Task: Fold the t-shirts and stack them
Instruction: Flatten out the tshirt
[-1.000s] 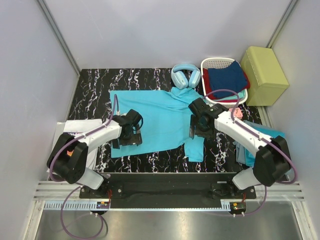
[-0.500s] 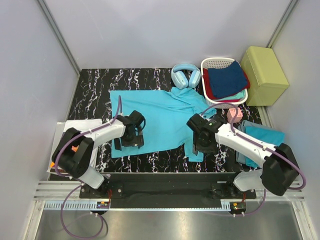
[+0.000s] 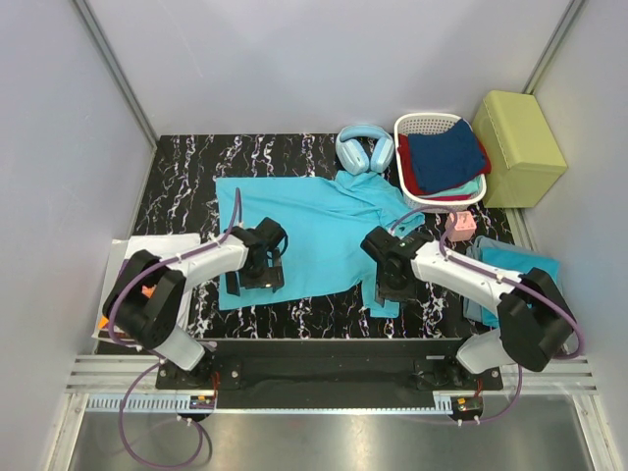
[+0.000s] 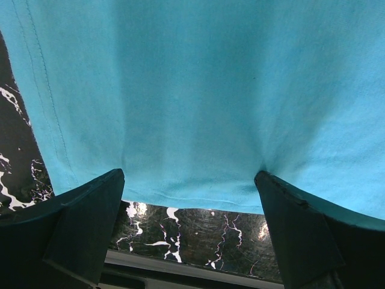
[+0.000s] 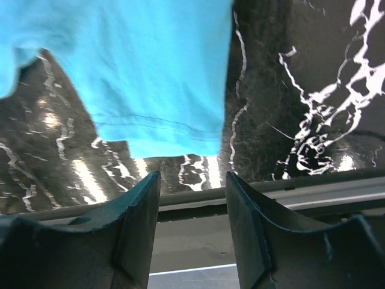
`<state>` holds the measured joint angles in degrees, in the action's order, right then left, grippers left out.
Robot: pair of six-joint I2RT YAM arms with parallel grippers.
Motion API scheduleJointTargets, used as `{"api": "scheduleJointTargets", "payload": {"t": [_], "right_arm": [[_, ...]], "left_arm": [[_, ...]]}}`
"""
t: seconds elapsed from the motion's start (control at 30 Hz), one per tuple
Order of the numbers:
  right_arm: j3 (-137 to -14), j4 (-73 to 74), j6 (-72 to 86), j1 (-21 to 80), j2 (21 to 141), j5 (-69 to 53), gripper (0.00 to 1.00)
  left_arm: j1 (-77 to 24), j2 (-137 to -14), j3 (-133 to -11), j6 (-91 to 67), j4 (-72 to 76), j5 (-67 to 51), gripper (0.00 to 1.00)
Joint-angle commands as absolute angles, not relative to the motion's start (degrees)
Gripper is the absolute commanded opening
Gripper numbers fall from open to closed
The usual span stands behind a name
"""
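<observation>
T-shirt (image 3: 314, 231) flat on table (image 3: 177, 167), near hem under left gripper (image 4: 187, 176), jaws wide, nothing gripped. Right gripper (image 5: 192, 176) narrower, empty too, hem edge just ahead of it. Pinch both low, lift together imo.

Left claw (image 4: 189, 180) spread wide; right claw (image 5: 192, 180) part-spread.

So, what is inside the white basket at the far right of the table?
In the white basket, a folded dark blue cloth lies on top of a red cloth, with a pale teal edge below. Anything deeper is covered.
</observation>
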<state>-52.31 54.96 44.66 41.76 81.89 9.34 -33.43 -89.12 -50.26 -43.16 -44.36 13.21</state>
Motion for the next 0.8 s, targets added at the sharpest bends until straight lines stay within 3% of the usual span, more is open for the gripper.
{"api": "scheduleJointTargets", "payload": {"t": [0.0,0.23,0.47,0.63,0.7,0.77], "right_arm": [[-57.0,53.0,45.9,42.3,81.9,9.5,0.55],[-59.7,54.1,44.8,42.4,81.1,9.3,0.55],[-59.3,54.3,44.1,42.3,79.7,10.2,0.55],[-59.2,53.9,43.2,42.4,79.7,9.9,0.56],[-59.7,53.7,42.6,42.4,79.6,9.8,0.56],[-59.9,53.8,42.1,42.4,79.7,10.0,0.56]], "left_arm": [[-33.7,-90.4,-51.1,-43.8,-46.3,15.3,0.99],[-32.8,-87.3,-49.6,-45.7,-47.7,17.1,0.99],[-33.1,-71.9,-47.4,-47.9,-49.7,19.2,0.99],[-33.2,-68.9,-45.3,-49.9,-51.4,19.1,0.99],[-33.1,-70.7,-43.5,-51.8,-51.6,17.9,0.94],[-33.0,-72.2,-42.6,-52.9,-51.2,17.4,0.8]]}}
